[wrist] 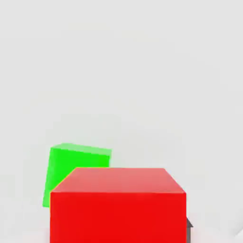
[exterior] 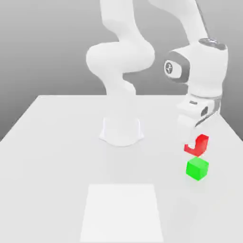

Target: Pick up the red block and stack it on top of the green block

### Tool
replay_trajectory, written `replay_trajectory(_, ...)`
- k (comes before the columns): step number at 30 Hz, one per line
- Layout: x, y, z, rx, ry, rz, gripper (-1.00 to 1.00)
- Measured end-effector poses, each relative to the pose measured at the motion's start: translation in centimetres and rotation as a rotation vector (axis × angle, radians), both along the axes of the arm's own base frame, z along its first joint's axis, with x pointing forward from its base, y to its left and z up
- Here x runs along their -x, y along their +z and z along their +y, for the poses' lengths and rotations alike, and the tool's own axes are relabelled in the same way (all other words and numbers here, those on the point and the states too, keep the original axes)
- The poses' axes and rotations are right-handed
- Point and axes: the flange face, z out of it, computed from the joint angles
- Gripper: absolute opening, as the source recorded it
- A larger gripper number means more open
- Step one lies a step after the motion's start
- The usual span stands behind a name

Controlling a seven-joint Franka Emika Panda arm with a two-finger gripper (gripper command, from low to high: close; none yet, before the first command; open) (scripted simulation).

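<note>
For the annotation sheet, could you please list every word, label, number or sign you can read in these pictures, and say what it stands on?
There is no readable text.
Round emblem on the arm's wrist joint: a mark, not legible as letters.
The red block, the green block and the table: plain, with no print.

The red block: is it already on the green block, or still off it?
Off. The red block hangs in the end effector, above the green block, which sits on the table.

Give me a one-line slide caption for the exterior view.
Gripper holds the red block just above the green block on the white table.
</note>
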Motion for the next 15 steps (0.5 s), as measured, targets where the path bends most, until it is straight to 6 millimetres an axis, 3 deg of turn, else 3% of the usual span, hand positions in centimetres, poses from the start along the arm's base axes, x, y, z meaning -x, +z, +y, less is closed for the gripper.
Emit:
replay_trajectory(13, 0.3, -6.0, 0.4, 0.002, 0.021, -0.002, -1.0)
replay_trajectory(14, 0.4, -6.4, 0.4, 0.0, 0.022, 0.0, 1.0)
replay_trajectory(15, 0.4, -6.4, 0.4, 0.0, 0.022, 0.0, 1.0)
